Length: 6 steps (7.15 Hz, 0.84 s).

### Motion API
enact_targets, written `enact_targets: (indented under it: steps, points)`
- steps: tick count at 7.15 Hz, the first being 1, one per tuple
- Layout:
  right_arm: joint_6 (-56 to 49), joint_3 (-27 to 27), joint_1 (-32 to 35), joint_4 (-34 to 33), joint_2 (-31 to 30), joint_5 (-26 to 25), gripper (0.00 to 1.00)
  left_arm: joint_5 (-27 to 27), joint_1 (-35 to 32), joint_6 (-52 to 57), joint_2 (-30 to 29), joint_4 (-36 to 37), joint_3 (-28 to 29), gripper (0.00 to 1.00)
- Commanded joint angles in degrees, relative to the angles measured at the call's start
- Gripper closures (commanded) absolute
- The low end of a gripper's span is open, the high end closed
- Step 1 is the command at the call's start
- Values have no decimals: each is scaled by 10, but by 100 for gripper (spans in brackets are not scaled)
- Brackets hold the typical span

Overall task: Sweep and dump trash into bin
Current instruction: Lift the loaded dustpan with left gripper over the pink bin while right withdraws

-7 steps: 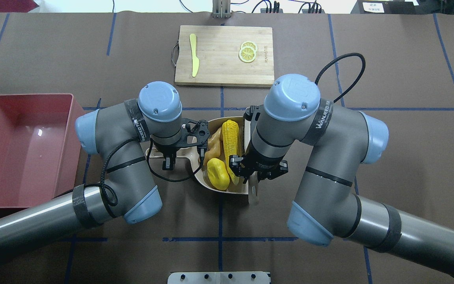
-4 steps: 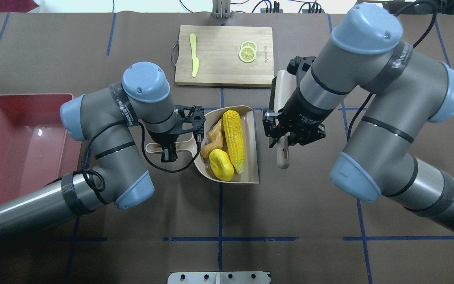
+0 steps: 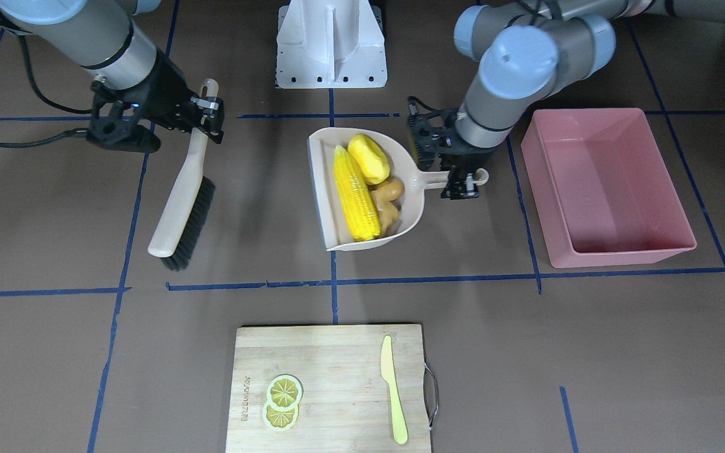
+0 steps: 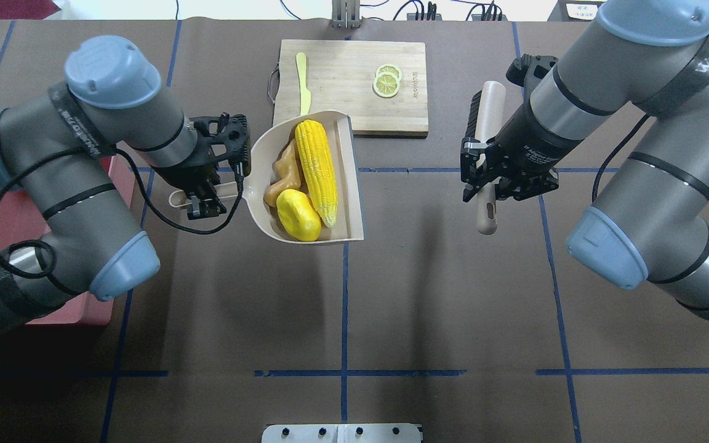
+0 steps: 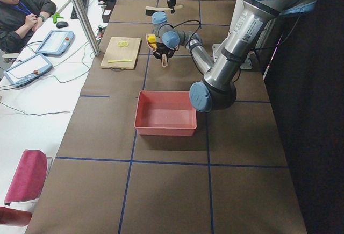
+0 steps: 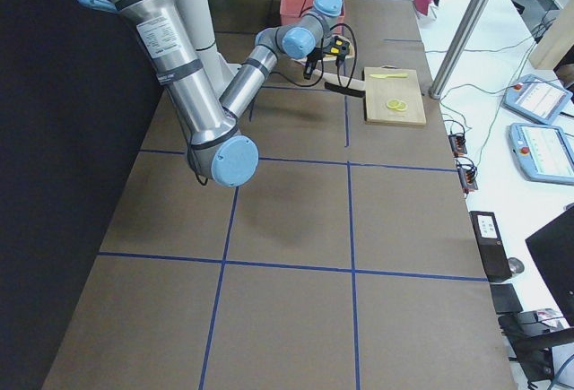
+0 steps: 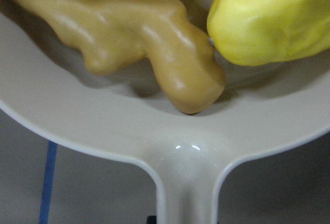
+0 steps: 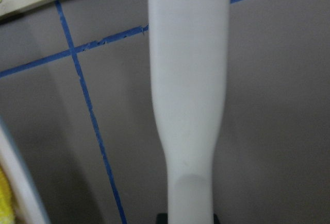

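Note:
The beige dustpan [image 4: 354, 209] hangs above the table, carrying the corn cob [image 4: 317, 169], the yellow lump [image 4: 298, 215] and the ginger root [image 4: 284, 175]. My left gripper [image 4: 202, 202] is shut on the dustpan's handle. The front view shows the same: left gripper [image 3: 463, 182], corn [image 3: 355, 195], lump [image 3: 369, 157], ginger [image 3: 387, 201]. The left wrist view shows the ginger [image 7: 139, 38] and lump [image 7: 273, 18] against the pan's back wall [image 7: 170, 147]. My right gripper [image 4: 488, 187] is shut on the brush handle [image 8: 188, 80], to the right of the pan. The pink bin [image 3: 620, 248] is empty, partly hidden under my left arm in the overhead view [image 4: 122, 178].
A bamboo cutting board [image 4: 348, 86] with a pale knife [image 4: 303, 74] and lemon slices [image 4: 386, 83] lies at the far side, its near edge under the raised pan. The brush's bristles [image 3: 189, 220] point toward the board. The robot's base plate [image 3: 331, 44] is at the near side.
My left arm has lifted the loaded dustpan and swung left toward the bin side. My right arm has carried the brush further right, away from the pan.

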Motion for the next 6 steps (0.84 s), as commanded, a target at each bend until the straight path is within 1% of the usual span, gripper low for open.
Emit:
enact_targets:
  steps: [1, 2, 3, 4, 5, 6]
  points:
    - [-2, 18, 41, -4, -36, -3, 100, 0, -44, -3, 66, 2, -80, 100]
    - [-15, 19, 55, -4, -41, -4, 100, 0, -75, 0, 122, 18, -128, 100]
    - [-29, 18, 65, -5, -49, -5, 100, -12, -131, 4, 165, 51, -169, 100]
    - [-53, 18, 79, -7, -58, -5, 100, -57, -180, 2, 195, 72, -192, 100]
    - [-86, 18, 91, -8, -75, -5, 100, -96, -233, 11, 224, 98, -198, 100]
    - [-102, 17, 101, -8, -88, -5, 100, -110, -269, 22, 252, 102, -197, 100]
